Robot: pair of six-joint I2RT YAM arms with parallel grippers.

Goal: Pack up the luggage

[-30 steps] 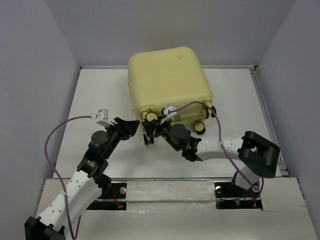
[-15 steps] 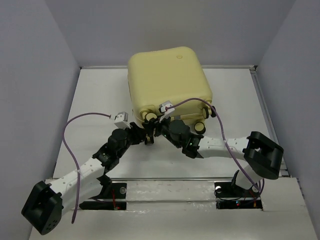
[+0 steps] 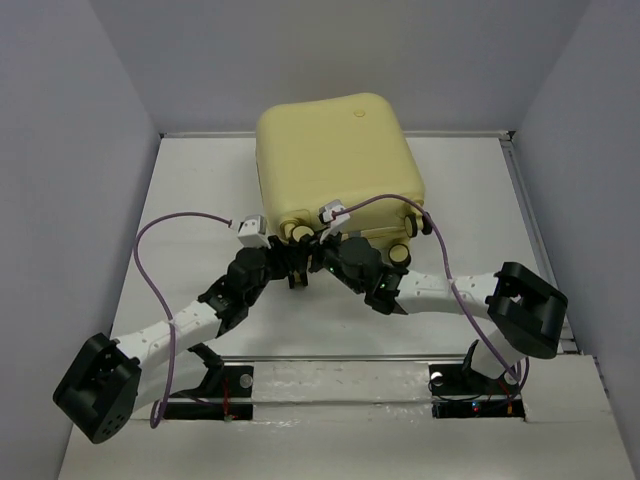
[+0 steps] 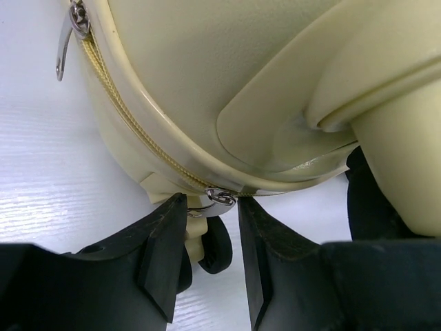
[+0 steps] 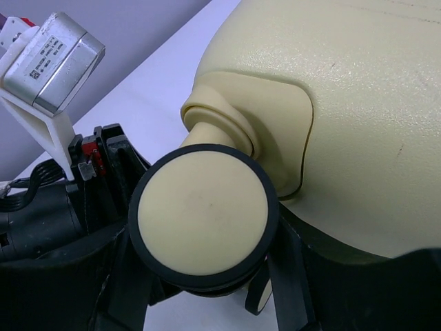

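The luggage (image 3: pixel 335 160), a pale-yellow hard-shell suitcase, lies closed at the back middle of the white table. Both grippers are at its near edge by the wheels. My left gripper (image 3: pixel 292 262) is open by a narrow gap. In the left wrist view (image 4: pixel 212 207) its tips flank a silver zipper pull (image 4: pixel 222 198) on the luggage's (image 4: pixel 207 69) zipper seam. My right gripper (image 3: pixel 322 255) is closed around a cream, black-rimmed wheel (image 5: pixel 203 217) of the luggage (image 5: pixel 358 103), with a finger on each side. Its tips (image 5: pixel 207 293) are hidden behind the wheel.
Two more wheels (image 3: pixel 400 255) stick out at the luggage's near right corner. A second zipper pull (image 4: pixel 65 41) hangs on the seam further along. Grey walls close in the table (image 3: pixel 200 180) on the left, back and right. Purple cables loop above both arms.
My left arm has lowered its gripper at the luggage's near edge beside the right gripper. The right gripper and the luggage have hardly moved.
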